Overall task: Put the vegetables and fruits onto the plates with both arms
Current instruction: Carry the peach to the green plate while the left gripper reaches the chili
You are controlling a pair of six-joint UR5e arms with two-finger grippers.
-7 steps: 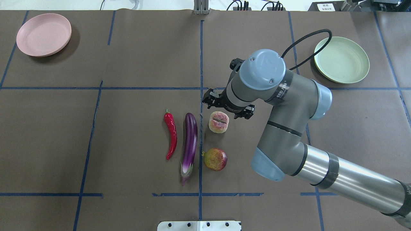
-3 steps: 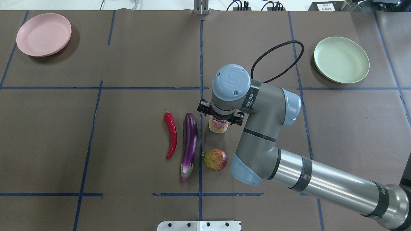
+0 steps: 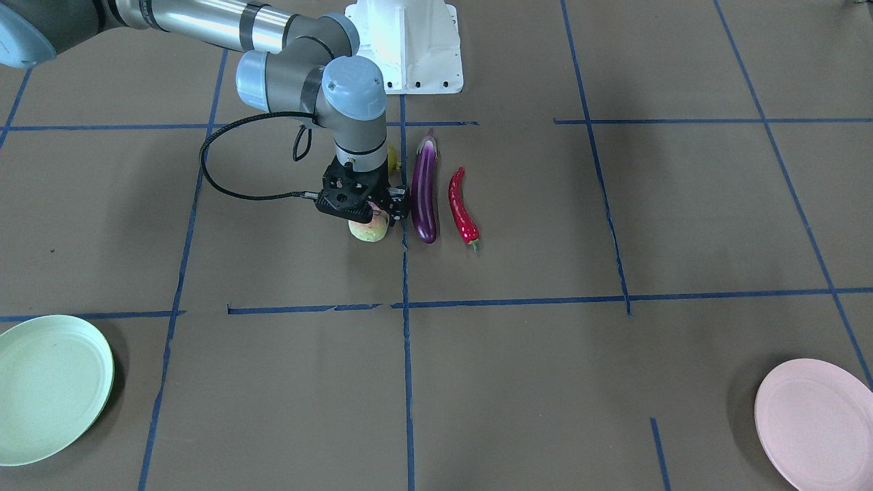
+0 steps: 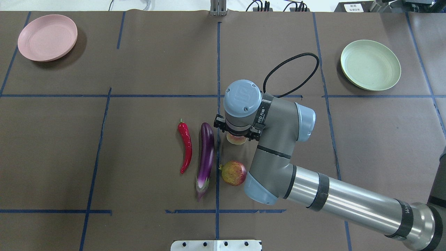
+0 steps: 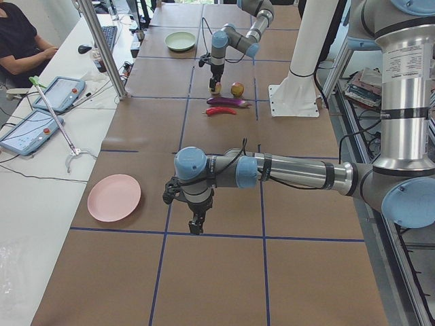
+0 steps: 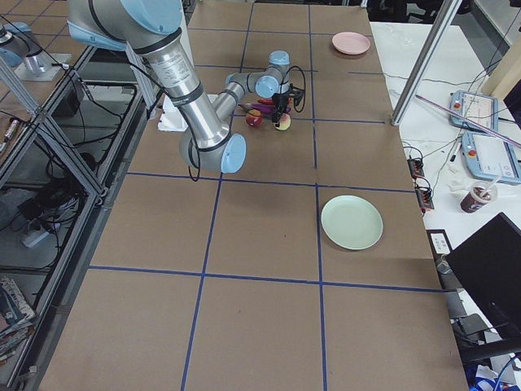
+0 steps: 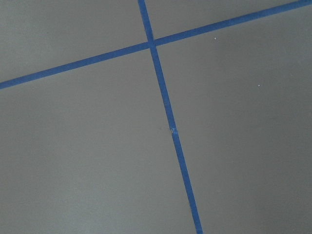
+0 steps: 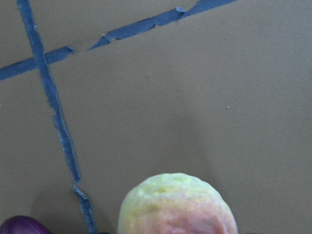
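Note:
My right gripper (image 3: 372,217) hangs straight down over the pale pink-green peach (image 3: 368,232), its fingers low around the top of the fruit, and it looks open. The peach (image 4: 237,140) rests on the table and fills the bottom of the right wrist view (image 8: 178,204). The red-yellow fruit (image 4: 234,173), the purple eggplant (image 4: 205,157) and the red chili (image 4: 186,146) lie beside it. The mint green plate (image 4: 370,65) and the pink plate (image 4: 47,37) are empty. My left gripper (image 5: 197,223) shows only in the exterior left view, near the pink plate (image 5: 114,197); I cannot tell its state.
Blue tape lines cross the brown table cover. The white robot base (image 3: 404,48) stands at the table's near edge. The right arm's black cable (image 4: 292,75) loops beyond the wrist. An operator sits at a side desk (image 5: 20,41).
The right arm has swung left from beside the peach to directly over it and come down, so the wrist now covers most of the fruit. The fruits, vegetables and plates have not moved.

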